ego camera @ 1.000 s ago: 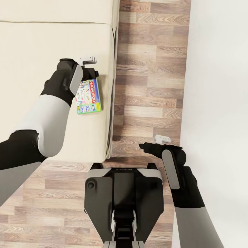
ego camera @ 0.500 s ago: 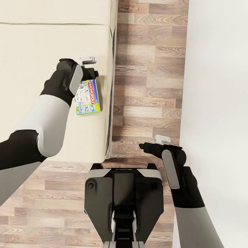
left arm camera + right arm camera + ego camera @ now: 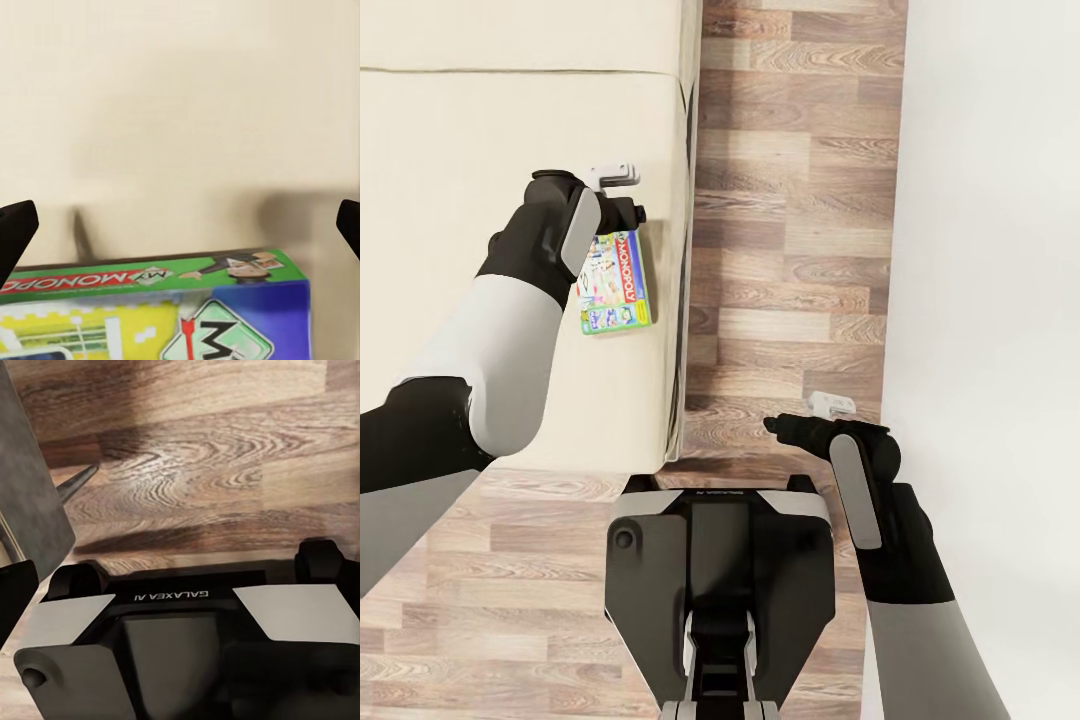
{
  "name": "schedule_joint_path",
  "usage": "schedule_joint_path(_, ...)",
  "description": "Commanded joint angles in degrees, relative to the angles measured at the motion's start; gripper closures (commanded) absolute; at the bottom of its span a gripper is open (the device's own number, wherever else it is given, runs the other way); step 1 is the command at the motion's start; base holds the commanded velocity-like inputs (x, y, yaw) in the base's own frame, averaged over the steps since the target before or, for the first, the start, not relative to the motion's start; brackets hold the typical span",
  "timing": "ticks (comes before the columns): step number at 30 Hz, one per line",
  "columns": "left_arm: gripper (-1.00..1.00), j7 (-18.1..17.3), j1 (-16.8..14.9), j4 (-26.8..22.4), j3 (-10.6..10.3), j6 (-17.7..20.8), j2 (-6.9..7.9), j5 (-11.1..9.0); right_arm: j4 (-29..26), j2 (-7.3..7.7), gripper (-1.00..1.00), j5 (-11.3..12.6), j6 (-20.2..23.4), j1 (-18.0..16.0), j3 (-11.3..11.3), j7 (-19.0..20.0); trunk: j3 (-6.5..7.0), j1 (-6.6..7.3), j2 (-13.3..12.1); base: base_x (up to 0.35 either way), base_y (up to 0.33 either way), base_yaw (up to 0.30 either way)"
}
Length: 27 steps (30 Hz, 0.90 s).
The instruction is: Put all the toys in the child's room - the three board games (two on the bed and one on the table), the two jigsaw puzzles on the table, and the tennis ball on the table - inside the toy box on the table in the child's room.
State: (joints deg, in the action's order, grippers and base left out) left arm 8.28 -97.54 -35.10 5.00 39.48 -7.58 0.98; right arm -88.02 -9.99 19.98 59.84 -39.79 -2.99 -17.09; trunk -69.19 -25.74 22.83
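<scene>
Left gripper (image 3: 622, 200) wide open, empty, above board game (image 3: 616, 283) near bed (image 3: 480, 120) right edge; lower squarely, straddle box's far end before closing.

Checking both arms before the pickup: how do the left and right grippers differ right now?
The left gripper is over the bed, just beyond the board game; the right gripper is over the wood floor. In its wrist view the left gripper's fingertips stand wide apart; the right gripper's state is unclear. Neither holds anything.
</scene>
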Motion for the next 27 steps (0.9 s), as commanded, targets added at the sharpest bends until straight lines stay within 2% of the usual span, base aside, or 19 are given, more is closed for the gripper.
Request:
schedule_joint_path(1,-1.0,0.1,0.0,-0.1,0.3,0.2,-0.07,0.1,-0.1,0.0,-1.0,0.6,0.2,0.0,0.0,-0.6,-0.04,-0.04,0.1,0.0,0.0,-0.031)
schedule_joint_path(27,-1.0,0.1,0.0,-0.1,0.2,0.2,-0.03,0.1,-0.1,0.0,-1.0,0.6,0.2,0.0,0.0,-0.6,0.09,-0.04,0.1,-0.037,-0.003,-0.011)
